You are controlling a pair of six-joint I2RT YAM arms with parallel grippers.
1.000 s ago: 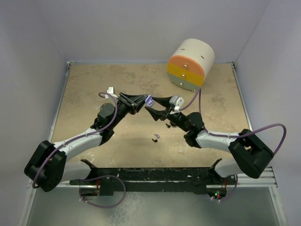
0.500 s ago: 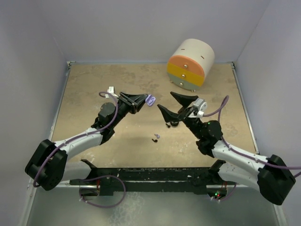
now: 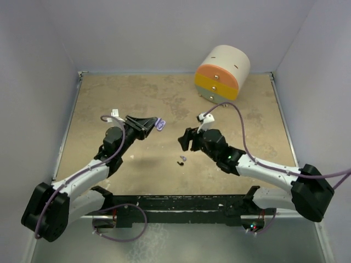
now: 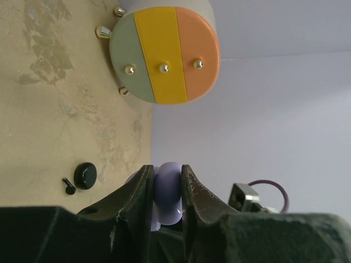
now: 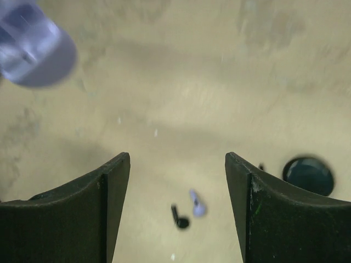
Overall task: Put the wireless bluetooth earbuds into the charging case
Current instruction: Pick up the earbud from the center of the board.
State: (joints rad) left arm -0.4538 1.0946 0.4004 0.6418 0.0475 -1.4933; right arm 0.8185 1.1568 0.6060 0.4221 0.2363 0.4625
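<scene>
While the left gripper [image 4: 165, 167] pinches the lavender charging case [image 4: 169, 193] in a narrow grip, held up off the table [image 3: 109, 98], the right gripper [image 5: 177, 158] hangs with its fingers spread wide and nothing between them. Below that gap a black earbud [image 5: 180, 217] and a lavender earbud [image 5: 197, 204] lie just beside each other near the middle of the table. Bare surface lies all round them, and the side rims are well apart. A black puck [image 5: 308, 175] sits near them. A round drawer box [image 3: 222, 74] stands at the far right edge.

From above, the right arm [image 3: 263, 167] covers the puck. The case is blurred in the right wrist view and half sunk between the fingers in the left, so I cannot tell how its lid stands. A small black piece [image 4: 68, 186] just beside the puck is another earbud.
</scene>
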